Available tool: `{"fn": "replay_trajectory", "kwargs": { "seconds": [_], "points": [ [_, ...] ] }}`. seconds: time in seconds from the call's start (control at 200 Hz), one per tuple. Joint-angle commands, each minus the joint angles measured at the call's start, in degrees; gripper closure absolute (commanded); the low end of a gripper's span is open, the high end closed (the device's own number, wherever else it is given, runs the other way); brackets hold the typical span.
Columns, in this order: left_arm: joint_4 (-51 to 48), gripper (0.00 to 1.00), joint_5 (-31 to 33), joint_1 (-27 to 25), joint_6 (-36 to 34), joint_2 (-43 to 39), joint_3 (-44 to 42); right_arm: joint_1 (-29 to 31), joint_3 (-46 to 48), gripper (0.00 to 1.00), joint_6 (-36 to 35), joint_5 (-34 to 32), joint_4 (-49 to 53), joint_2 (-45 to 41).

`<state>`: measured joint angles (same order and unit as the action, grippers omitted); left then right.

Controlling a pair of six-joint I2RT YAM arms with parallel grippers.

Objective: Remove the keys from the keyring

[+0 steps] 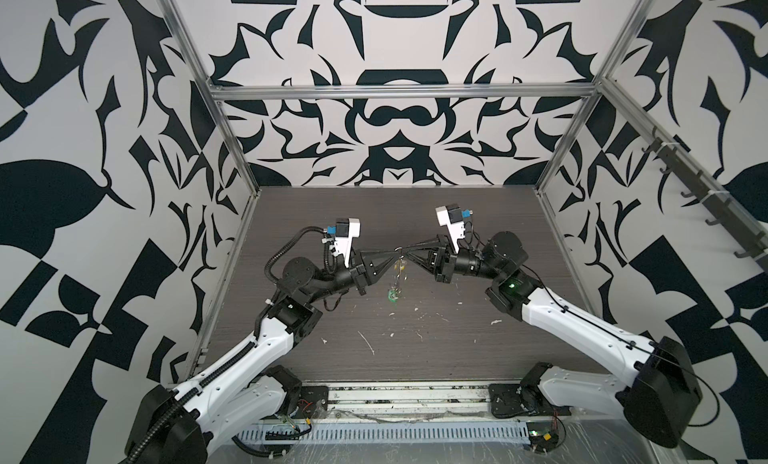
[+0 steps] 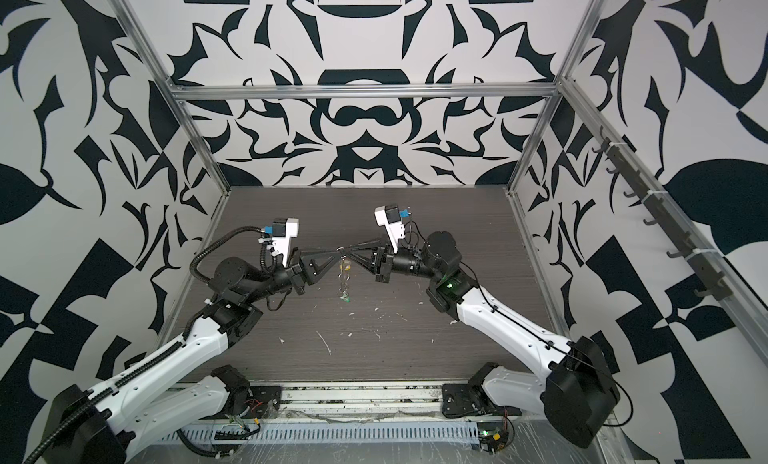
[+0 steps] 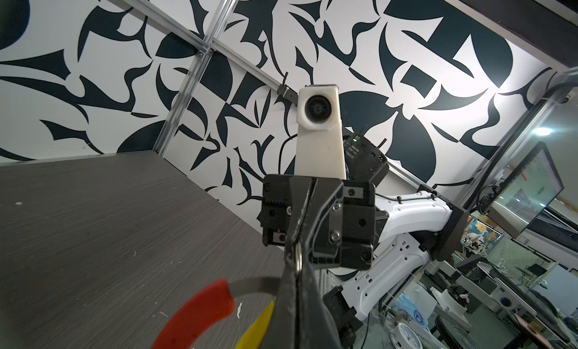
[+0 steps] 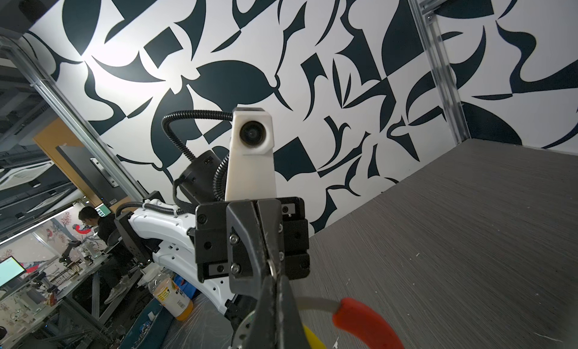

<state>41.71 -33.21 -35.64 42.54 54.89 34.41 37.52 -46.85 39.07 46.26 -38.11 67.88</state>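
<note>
Over the scuffed grey wood-grain table [image 1: 457,358], a small oblong green plastic key tag [image 1: 392,294] and a matching yellow plastic key tag [image 1: 400,268] dangle in mid-air, neither freed yet. Just above, the left gripper [image 1: 394,257] and right gripper [image 1: 405,252] each clamp tight on the thin dark-grey keyring [image 3: 253,283].

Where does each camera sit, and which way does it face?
Both top views: high above the arm bases, looking down at table and back wall; left arm and right arm show, left gripper and right gripper meeting at the keyring.
Left wrist: on left arm, looking past its own gripper at right gripper and right wrist camera.
Right wrist: on right arm, looking past its own gripper at left gripper and left wrist camera.
Shared: both wrist views show the red segment and yellow tag.
</note>
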Motion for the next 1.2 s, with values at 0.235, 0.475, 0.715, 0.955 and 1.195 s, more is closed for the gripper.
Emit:
{"fn": "replay_trajectory", "kwargs": {
  "seconds": [0.235,0.475,0.715,0.955,1.195],
  "points": [
    [-9.6,0.51,0.1,0.0,-3.6,-5.9,0.0,0.7,-10.1,1.0,-22.6,2.6,35.3,-8.3],
    [-17.2,0.57,-7.5,0.0,-6.6,-5.7,4.0,0.7,-19.0,1.0,-35.0,4.8,54.5,-8.0],
    [-18.9,0.57,-12.3,0.0,-6.7,-4.7,6.4,0.8,-23.5,1.0,-38.7,6.0,60.8,-5.8],
    [-20.0,0.58,-15.7,-0.7,-6.7,-2.5,8.1,0.7,-26.1,1.0,-39.4,5.1,63.2,-3.7],
    [-24.8,0.64,-14.3,-2.1,-10.4,-1.9,9.7,0.9,-28.0,1.0,-39.3,4.8,64.0,-2.8]
  ]
}}
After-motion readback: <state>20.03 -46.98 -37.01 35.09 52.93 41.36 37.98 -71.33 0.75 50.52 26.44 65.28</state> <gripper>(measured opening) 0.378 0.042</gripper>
